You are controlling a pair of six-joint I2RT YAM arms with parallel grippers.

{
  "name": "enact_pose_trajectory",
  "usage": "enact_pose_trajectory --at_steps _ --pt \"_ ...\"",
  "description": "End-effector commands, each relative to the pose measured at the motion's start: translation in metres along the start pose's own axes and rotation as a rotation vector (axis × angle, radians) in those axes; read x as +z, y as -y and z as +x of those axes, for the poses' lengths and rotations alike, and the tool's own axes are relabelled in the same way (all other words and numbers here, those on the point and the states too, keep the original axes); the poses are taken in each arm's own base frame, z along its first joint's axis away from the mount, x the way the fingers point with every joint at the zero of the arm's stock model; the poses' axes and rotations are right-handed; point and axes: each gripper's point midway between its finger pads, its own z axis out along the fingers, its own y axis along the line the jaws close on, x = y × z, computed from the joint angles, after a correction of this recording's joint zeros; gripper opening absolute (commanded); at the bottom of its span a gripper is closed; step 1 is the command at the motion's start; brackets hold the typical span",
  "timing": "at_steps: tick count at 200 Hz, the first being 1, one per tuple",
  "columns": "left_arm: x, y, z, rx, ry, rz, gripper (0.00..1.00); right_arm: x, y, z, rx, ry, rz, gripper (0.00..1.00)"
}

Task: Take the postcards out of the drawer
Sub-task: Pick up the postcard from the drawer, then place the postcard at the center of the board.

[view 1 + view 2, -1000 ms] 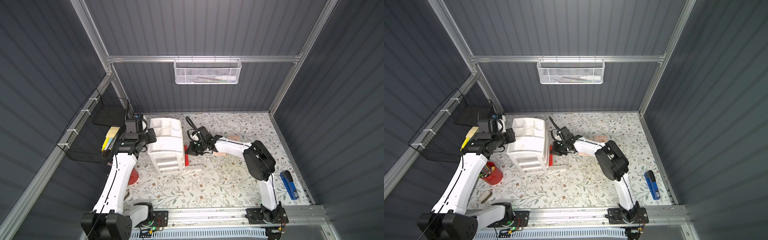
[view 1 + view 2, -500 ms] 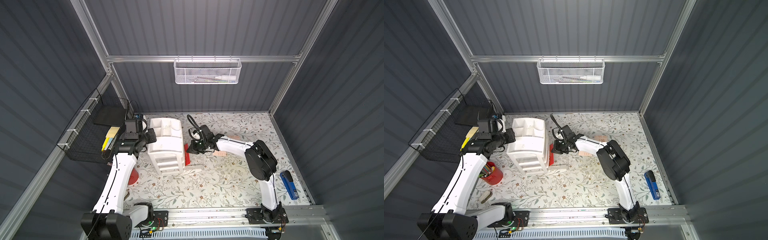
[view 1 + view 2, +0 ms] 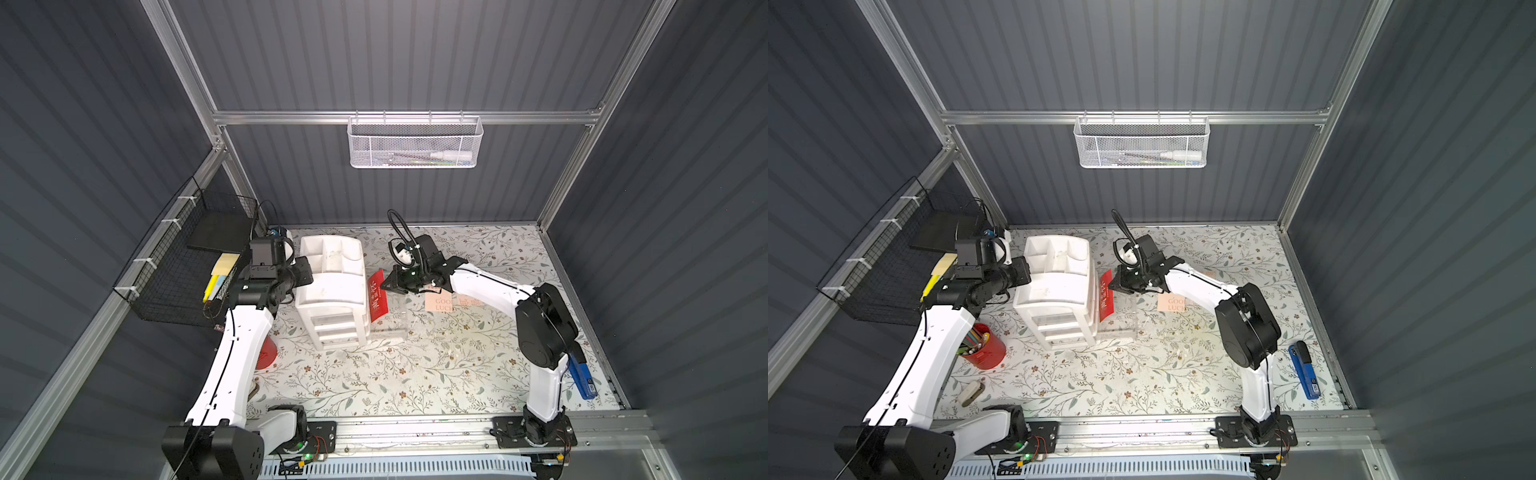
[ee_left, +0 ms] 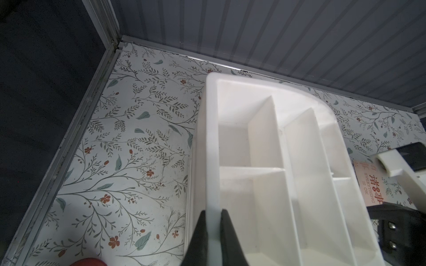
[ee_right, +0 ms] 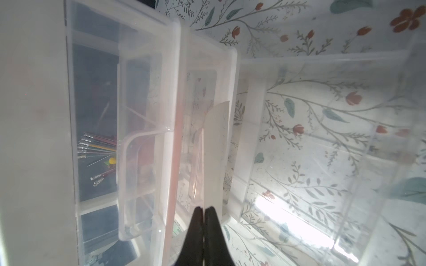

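Pinching the red card [image 3: 377, 300] by its upper edge, the right gripper [image 3: 385, 285] has its jaws closed on it, with the card tilted up over the clear drawer [image 3: 395, 324] below the fingertips. Two peach cards [image 3: 439, 303] lie on the table [image 3: 374, 374] behind that gripper, under its arm. The left gripper [image 4: 213, 213] clamps the organizer [image 4: 211, 138] rim.

Floral-papered table [image 3: 415, 374] noted. Blue stapler [image 3: 1305, 371] lay at 4 o'clock, near the edge. Red cup [image 3: 986, 355] of coloured pencils stood at 8 o'clock. Black wire basket [image 3: 174, 270], holding yellow sticky notes [image 3: 224, 264], hung at 9 o'clock. White mesh basket [image 3: 414, 143] hung on the wall at 12 o'clock.
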Motion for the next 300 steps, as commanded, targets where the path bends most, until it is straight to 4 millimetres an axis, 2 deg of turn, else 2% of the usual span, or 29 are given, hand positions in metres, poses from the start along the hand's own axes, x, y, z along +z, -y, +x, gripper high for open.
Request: enact_pose_trajectory --at_steps 1,42,77,116,151,178,195,198,234,255,300 --pt "0.012 -0.008 0.029 0.03 -0.112 -0.023 0.0 -0.018 0.001 0.001 -0.016 -0.003 -0.005 0.0" --pt "0.013 -0.009 0.03 0.031 -0.113 -0.024 0.0 -0.052 0.013 0.002 -0.018 0.022 -0.002 0.0" --pt "0.013 -0.008 0.029 0.031 -0.113 -0.024 0.0 -0.086 0.029 0.013 0.006 0.04 -0.008 0.0" --pt "0.013 -0.008 0.029 0.033 -0.114 -0.021 0.0 -0.127 0.05 0.038 0.032 0.082 0.03 0.0" --pt "0.013 -0.008 0.029 0.035 -0.112 -0.021 0.0 -0.148 0.069 0.069 0.067 0.1 0.07 0.0" --pt "0.012 -0.008 0.029 0.034 -0.111 -0.021 0.0 -0.154 0.085 0.096 0.112 0.087 0.101 0.0" --pt "0.013 -0.008 0.029 0.035 -0.112 -0.02 0.0 -0.151 0.099 0.114 0.156 0.079 0.112 0.0" --pt "0.012 -0.008 0.029 0.035 -0.111 -0.021 0.0 -0.155 0.096 0.116 0.148 0.095 0.102 0.0" --pt "0.013 -0.008 0.029 0.034 -0.113 -0.019 0.0 -0.147 0.12 0.15 0.207 0.086 0.099 0.0" --pt "0.013 -0.007 0.029 0.033 -0.112 -0.015 0.0 -0.143 0.125 0.156 0.22 0.095 0.082 0.0" --pt "0.012 -0.007 0.03 0.032 -0.11 -0.013 0.0 -0.134 0.138 0.155 0.224 0.126 0.077 0.01"
